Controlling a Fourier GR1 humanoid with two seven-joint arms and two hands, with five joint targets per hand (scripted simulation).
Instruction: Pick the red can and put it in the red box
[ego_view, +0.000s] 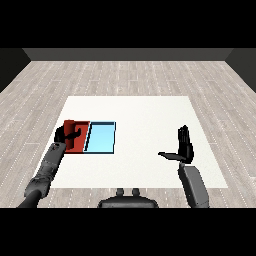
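Observation:
The red can (69, 124) stands out above my left hand (62, 134), whose fingers and thumb curl round it. Hand and can are over the left part of the red tray (80, 142), near its far left corner. I cannot tell whether the can touches the tray floor. My right hand (184, 146) is held upright far to the right, fingers straight and thumb stretched out to the left, holding nothing.
The light blue tray (101, 138) lies right beside the red tray, on its right. Both trays sit on the left half of the white table (145, 120). The left forearm (47, 167) comes in from the lower left corner.

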